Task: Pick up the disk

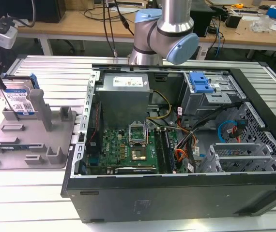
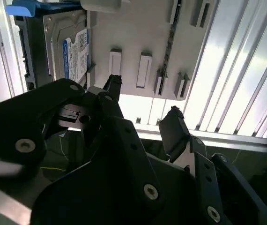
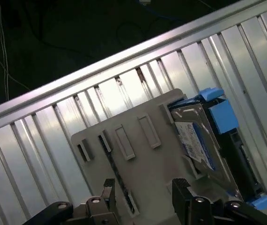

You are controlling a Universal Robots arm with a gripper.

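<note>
- Your claw (image 2: 144, 98) is spread wide, with nothing between its black fingers (image 3: 181, 192); it hangs over the grey fixture (image 3: 138, 154); the disk (image 3: 196, 136) sits outside the gap, off to one side of both fingertips, untouched.
- Surroundings: the fixture lies flat on the slatted metal table (image 1: 26, 203), at the exterior view's left; just beside it stands an open computer case (image 1: 176, 198) holding a motherboard (image 1: 123, 145), a power supply (image 1: 124, 96) and a bright blue bracket (image 1: 200, 82); the arm (image 1: 169, 29) rises behind the case.
- Obstruction: a tall grey post (image 1: 40, 108) stands upright close against the disk, on its side toward the case; lower blocks of the fixture flank its base.
- Condition of the disk: silver-grey, flat and rectangular; it stands on edge in the fixture's far corner; it carries a white and blue label (image 2: 77, 51) on the face toward the post and blue rails (image 3: 222, 115) along its sides.
- Views compared: the exterior view gives you the case and the disk's upright stance; both wrist views give you the parted fingertips above the fixture's slots; you cannot tell from them how high the tips ride.
</note>
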